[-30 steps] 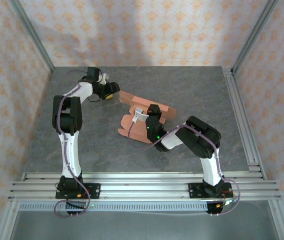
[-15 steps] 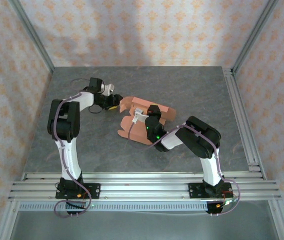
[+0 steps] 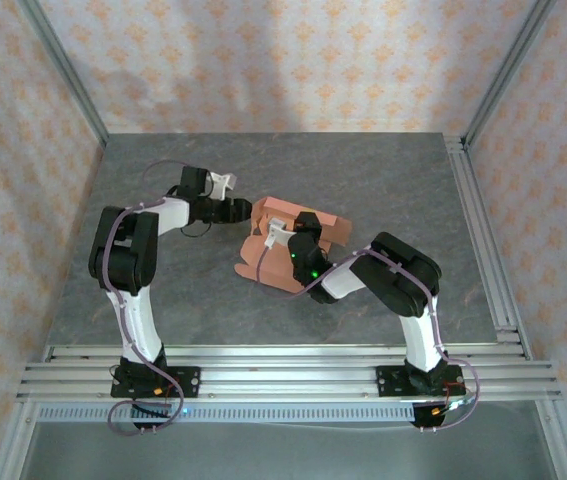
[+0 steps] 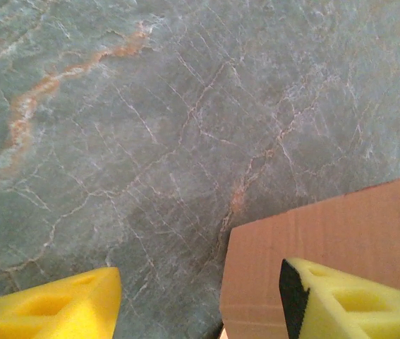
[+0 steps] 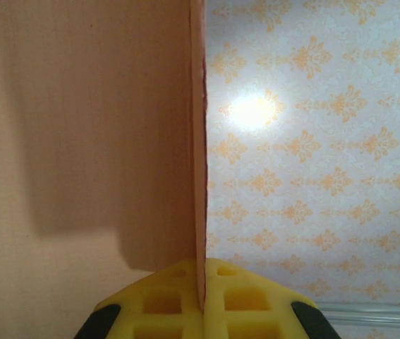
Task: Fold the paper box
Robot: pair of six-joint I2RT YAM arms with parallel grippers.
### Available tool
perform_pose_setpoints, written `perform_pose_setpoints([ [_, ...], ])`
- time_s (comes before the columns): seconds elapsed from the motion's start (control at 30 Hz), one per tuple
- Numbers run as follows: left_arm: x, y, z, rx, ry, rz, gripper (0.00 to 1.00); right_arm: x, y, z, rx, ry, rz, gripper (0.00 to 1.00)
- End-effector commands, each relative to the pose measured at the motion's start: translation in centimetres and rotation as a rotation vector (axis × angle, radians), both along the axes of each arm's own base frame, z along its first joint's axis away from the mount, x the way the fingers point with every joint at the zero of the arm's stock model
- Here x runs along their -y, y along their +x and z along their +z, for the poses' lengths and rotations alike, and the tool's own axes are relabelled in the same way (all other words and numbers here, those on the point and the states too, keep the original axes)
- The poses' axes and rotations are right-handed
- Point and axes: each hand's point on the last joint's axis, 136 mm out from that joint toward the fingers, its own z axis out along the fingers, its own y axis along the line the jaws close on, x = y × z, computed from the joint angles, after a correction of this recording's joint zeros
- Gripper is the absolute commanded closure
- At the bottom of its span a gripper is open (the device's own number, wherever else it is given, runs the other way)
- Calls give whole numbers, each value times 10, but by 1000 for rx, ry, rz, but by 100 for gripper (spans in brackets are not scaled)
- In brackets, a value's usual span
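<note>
The paper box [image 3: 278, 211], pinched by the closed right claw [image 5: 201, 279], may be crumpled if pushed by the parted, empty left claw [image 4: 198, 300].

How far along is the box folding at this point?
Done: the paper box is partly raised off the table. In hand: the right gripper pinches a raised panel's edge, and the left gripper, open, sits at a side flap. Left: near flaps lie flat, sides unclosed.

Salmon paper box [image 4: 312, 233], grey table [image 4: 115, 141] w/ rust veins
</note>
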Motion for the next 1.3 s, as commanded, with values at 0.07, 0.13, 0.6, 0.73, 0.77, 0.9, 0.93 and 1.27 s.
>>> perform_pose_setpoints([
  [0.07,1,-1,18,107,10,-28,39,-5,2,-5,-12,10,-6,100],
  [0.13,0,-3,30,137,9,-24,39,-5,2,-6,-16,8,-5,100],
  [0.6,18,-32,27,140,-28,-133,40,-5,2,-7,-20,3,-6,100],
  [0.73,17,-35,23,121,-11,-125,42,-5,2,-6,-19,3,-8,100],
  [0.77,18,-37,22,119,-15,-127,42,-5,2,-7,-20,2,-8,100],
  [0.9,18,-43,21,125,-25,-131,45,-5,2,-7,-20,3,-9,100],
  [0.93,18,-44,21,130,-26,-133,45,-5,2,-7,-21,3,-10,100],
  [1.27,28,-52,23,142,-22,-173,44,-7,3,-8,-21,5,-5,100],
])
